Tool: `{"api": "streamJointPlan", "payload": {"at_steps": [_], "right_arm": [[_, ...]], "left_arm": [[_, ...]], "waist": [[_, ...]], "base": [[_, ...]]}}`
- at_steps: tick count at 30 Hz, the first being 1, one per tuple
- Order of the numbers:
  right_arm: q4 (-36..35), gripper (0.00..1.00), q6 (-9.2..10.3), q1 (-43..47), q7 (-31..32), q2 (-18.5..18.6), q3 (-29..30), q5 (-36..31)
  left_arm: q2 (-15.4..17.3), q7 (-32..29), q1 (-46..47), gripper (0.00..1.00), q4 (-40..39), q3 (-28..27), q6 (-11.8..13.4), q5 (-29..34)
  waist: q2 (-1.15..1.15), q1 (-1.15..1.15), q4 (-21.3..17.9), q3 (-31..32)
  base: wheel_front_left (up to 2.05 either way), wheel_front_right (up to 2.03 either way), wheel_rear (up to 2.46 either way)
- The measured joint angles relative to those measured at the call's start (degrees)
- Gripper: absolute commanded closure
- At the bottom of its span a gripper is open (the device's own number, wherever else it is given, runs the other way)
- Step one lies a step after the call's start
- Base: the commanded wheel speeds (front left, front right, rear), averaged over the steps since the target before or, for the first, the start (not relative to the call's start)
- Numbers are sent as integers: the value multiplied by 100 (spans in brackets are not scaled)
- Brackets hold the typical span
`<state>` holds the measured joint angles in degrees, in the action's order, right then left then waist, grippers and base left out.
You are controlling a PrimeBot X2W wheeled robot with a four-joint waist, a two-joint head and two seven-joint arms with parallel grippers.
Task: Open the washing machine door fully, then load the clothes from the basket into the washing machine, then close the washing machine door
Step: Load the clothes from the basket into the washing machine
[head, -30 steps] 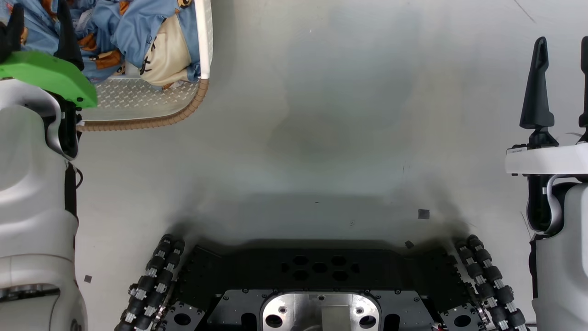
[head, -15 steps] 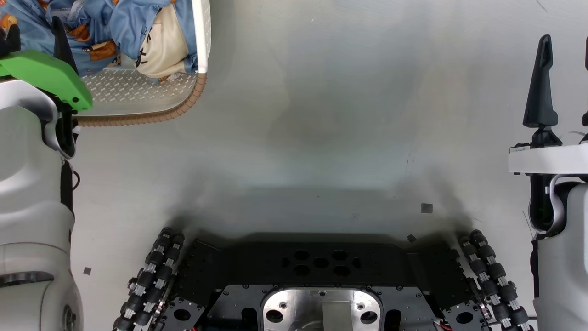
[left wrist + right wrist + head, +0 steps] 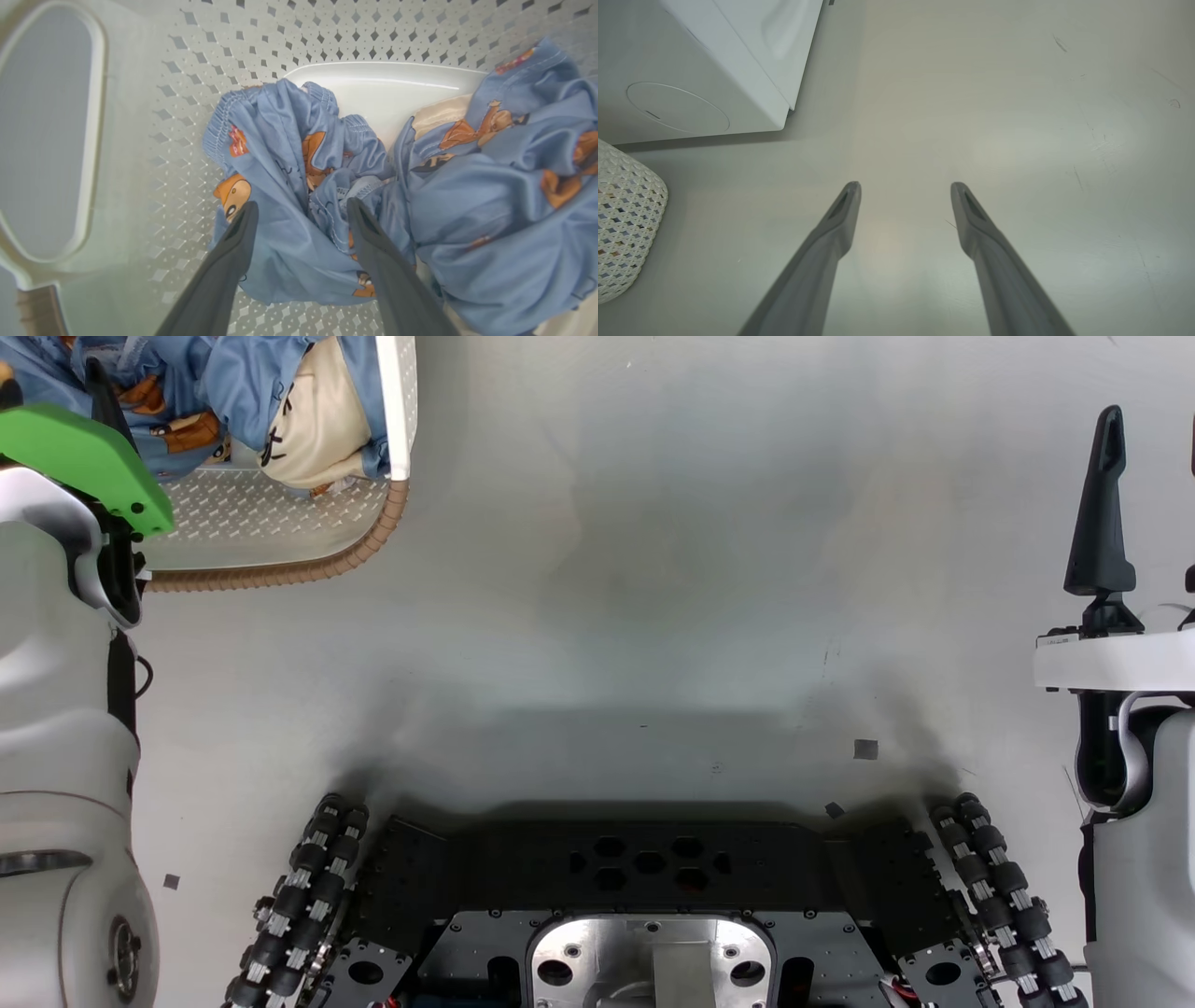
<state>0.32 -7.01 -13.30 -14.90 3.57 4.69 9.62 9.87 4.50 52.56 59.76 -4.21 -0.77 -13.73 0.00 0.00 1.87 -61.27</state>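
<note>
Risk sits mostly in the grab we judge to come next. Our left tool (image 3: 302,204) hangs wide open and empty inside the small cream-white perforated plastic basket (image 3: 187,140), its two dark fingers straddling one of the two soft, light-blue, bear-printed bundles of clothes (image 3: 275,186). We cannot tell whether the tips already touch the cloth. The second bundle (image 3: 490,196), the one showing a cream lining, lies pressed against the first. Closing here could pinch a fold of both and drag a trailing garment over the rim, or catch only a thin loose layer that slips free on the lift. Pushing too deep could jam a fingertip into the perforated bottom or tug the light basket along. Our right tool (image 3: 905,184) is spread open with nothing in it above the bare grey floor (image 3: 971,116), near the big white boxy washing machine (image 3: 691,70), so it gives the basket no steadying hold.
</note>
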Motion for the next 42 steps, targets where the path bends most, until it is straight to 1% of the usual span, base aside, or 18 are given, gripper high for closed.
{"api": "streamJointPlan", "payload": {"at_steps": [8,12,21,26,27,29,30,31,32,33,37,42], "right_arm": [[-43,0,0,30,0,-3,-3,0],[-104,0,0,91,0,-4,-7,0],[-127,0,0,96,0,-8,9,10],[-138,0,0,96,0,-11,7,36],[-142,0,0,96,0,-11,8,43],[-144,0,0,96,0,-12,8,44],[-146,0,0,96,0,-13,8,44],[-146,0,0,96,0,-13,8,44],[-148,0,0,96,0,-13,7,44],[-151,0,0,96,0,-14,7,45],[-156,0,0,96,0,-15,9,45],[-182,0,0,89,0,-19,32,59]], "left_arm": [[-7,-96,188,0,231,-46,69,-11],[-5,-243,254,0,411,-78,135,-29],[-29,-243,415,0,566,-111,140,-66],[-38,-243,439,0,686,-123,189,-146],[-43,-243,444,3,708,-125,190,-148],[-53,-243,446,15,767,-126,210,-151],[-55,-243,446,31,795,-126,215,-151],[-55,-243,446,56,795,-126,215,-151],[-56,-243,446,83,815,-125,215,-151],[-56,-243,446,100,823,-127,215,-152],[-59,-231,466,100,837,-123,218,-152],[-87,-38,505,100,833,-114,214,-152]], "waist": [[0,0,-27,-67],[0,0,-51,-111],[0,0,-102,-153],[0,0,-134,-148],[0,0,-140,-145],[0,0,-151,-140],[0,0,-156,-137],[0,0,-156,-137],[0,0,-161,-133],[0,0,-166,-129],[0,0,-179,-118],[0,0,-183,-100]], "base": [[0,0,0],[0,0,0],[0,0,0],[0,0,0],[0,0,0],[0,0,0],[0,0,0],[0,0,0],[0,0,0],[0,0,0],[0,0,0],[0,0,0]]}}
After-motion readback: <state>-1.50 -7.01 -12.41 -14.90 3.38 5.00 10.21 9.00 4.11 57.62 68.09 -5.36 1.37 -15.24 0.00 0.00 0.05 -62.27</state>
